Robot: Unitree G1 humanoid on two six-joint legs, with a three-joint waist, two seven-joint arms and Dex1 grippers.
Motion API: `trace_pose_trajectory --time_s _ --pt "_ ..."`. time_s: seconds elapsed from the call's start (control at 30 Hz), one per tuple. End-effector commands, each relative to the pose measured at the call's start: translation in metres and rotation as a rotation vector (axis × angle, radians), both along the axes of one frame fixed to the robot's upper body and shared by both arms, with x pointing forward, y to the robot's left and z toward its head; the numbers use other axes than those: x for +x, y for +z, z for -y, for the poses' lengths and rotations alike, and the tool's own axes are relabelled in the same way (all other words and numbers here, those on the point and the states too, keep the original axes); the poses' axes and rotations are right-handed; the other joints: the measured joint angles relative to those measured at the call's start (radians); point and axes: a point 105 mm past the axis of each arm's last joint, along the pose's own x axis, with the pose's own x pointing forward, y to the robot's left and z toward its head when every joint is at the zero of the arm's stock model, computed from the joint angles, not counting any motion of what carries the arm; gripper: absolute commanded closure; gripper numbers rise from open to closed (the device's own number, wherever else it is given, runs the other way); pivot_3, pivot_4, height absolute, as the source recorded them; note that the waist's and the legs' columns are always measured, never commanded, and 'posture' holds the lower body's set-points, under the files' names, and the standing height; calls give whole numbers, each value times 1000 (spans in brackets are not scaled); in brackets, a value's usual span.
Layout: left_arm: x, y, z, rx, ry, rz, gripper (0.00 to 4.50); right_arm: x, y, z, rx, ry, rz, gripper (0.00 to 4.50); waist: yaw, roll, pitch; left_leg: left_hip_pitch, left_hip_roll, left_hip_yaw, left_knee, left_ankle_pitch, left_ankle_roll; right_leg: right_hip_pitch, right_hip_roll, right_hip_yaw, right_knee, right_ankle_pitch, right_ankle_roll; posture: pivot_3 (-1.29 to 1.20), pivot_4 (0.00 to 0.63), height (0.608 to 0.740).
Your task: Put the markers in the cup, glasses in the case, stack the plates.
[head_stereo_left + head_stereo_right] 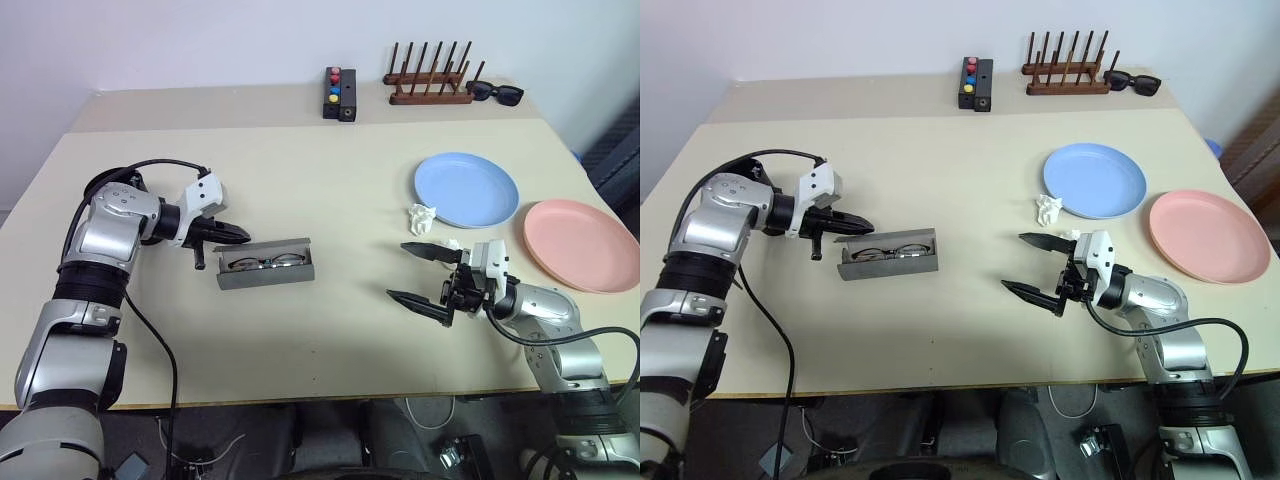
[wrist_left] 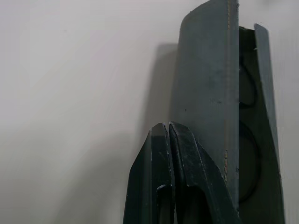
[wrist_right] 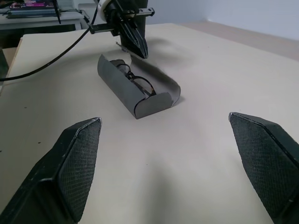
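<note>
**Left eye view: glasses in open case, plates unstacked**

Left eye view has the grey case left of table centre, lid ajar, with the glasses lying inside. Left gripper is clenched on nothing, tips just beside the case's far-left edge, probably touching the lid, hard to tell. Right gripper hangs released, fingers spread wide, well right of the case.

Handling: the case looks light and stiff; it would likely slide if pushed, so press the lid down from its top edge rather than sideways. The wire glasses are fragile, keep the fingers off the lenses. The plates look like light, slick plastic; take one by the rim.

Counts: one case, one pair of wire glasses, two plates, pink plate far right and blue plate beside it, apart. Two crumpled white scraps near the blue plate. At the far edge: one wooden rack, one pair of sunglasses.
</note>
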Motion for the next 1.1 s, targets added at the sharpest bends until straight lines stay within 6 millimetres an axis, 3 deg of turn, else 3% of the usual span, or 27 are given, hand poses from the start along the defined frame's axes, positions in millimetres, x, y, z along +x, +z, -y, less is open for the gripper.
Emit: trace_pose_trajectory --time_s 0.03,0.4,0.8,1.1 --pt "-1 10 0 -10 -2 28 4446 1 11 0 14 1 47 0 -1 0 0 0 0 0 0 0 0 0 0 0 0 0 0 0 150 740" --pt "-20 1 3 13 -58 -34 4446 1 13 2 12 -4 48 0 -1 0 0 0 0 0 0 0 0 0 0 0 0 0 0 0 150 740" --pt "-46 -29 1 82 -94 -96 4446 0 7 3 13 -8 39 0 -2 2 -1 1 0 0 -1 0 0 1 0 0 -1 0 0 0 150 740" --pt "-36 -24 -1 60 -42 -28 4446 1 4 5 9 -12 40 0 0 2 -1 2 0 0 -1 -3 4 1 -1 0 -1 0 0 0 150 740"
